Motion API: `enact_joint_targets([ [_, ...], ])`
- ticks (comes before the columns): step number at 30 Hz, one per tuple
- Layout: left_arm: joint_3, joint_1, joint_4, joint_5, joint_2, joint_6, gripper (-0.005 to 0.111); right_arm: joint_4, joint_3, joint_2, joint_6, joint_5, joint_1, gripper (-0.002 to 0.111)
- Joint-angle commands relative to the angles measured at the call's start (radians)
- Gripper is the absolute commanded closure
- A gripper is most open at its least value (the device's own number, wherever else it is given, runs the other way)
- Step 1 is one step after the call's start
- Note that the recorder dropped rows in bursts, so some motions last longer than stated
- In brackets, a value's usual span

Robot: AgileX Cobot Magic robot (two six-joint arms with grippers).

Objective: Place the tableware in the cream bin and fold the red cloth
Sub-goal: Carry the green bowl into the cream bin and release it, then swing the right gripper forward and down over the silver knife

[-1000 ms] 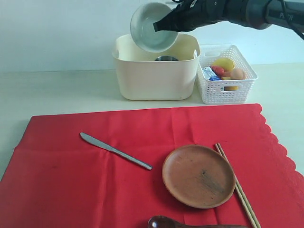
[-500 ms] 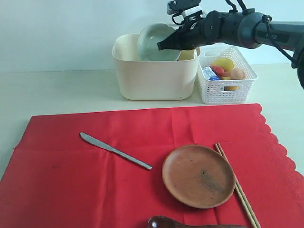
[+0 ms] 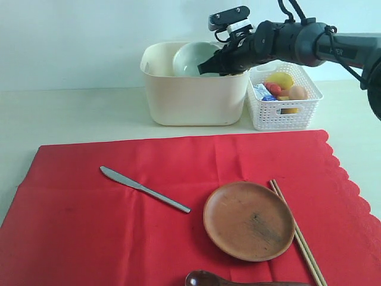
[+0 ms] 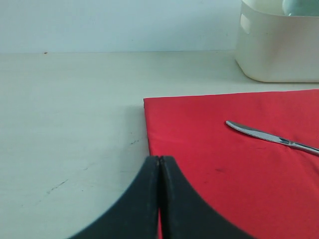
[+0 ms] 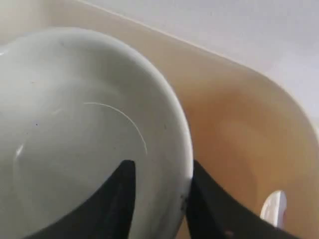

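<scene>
At the very near edge, the dark brown spoon (image 3: pixel 205 279) lies on the red cloth (image 3: pixel 89 232), only partly in view. The cloth is spread flat over the surface (image 3: pixel 71 110), with its scalloped edge to the right. The left gripper (image 4: pixel 159 167) is held well above the surface, its jaws pressed together with nothing between them. A little farther, right of the middle, the round brown plate (image 3: pixel 249 220) rests on the cloth. The wooden chopsticks (image 3: pixel 297 233) lie just beside its right rim. To the left of the plate, well apart from it, the metal knife (image 3: pixel 144 189) lies aslant, its blade pointing far-left. Beyond the cloth, the cream bin (image 3: pixel 190 104) stands on the bare surface, with a white lattice basket (image 3: pixel 284 116) of foods just beside it on the right. The pale green-white bowl (image 3: pixel 191 58) sits tilted inside the bin, its rim above the bin's edge. The right gripper (image 5: pixel 160 167) reaches in from the right with one jaw inside the bowl and one outside its rim. The jaws are opening and no longer grip the rim.
</scene>
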Motion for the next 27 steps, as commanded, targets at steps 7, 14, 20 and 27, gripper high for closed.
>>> enact_joint_targets([
  [7,0.002,-0.007,-0.004,-0.01,-0.006,-0.002,0.107,-0.004,0.001,-0.048,0.004,0.0,-0.003,0.042],
  [14,0.002,-0.007,-0.004,-0.01,-0.006,-0.002,0.107,-0.001,0.001,-0.142,0.028,0.091,-0.003,0.042],
  [20,0.002,-0.007,-0.004,-0.01,-0.006,-0.002,0.107,-0.001,0.001,-0.234,0.028,0.258,-0.003,0.042],
  [27,0.002,-0.007,-0.004,-0.01,-0.006,-0.002,0.107,-0.001,0.001,-0.312,0.028,0.49,-0.003,0.042],
])
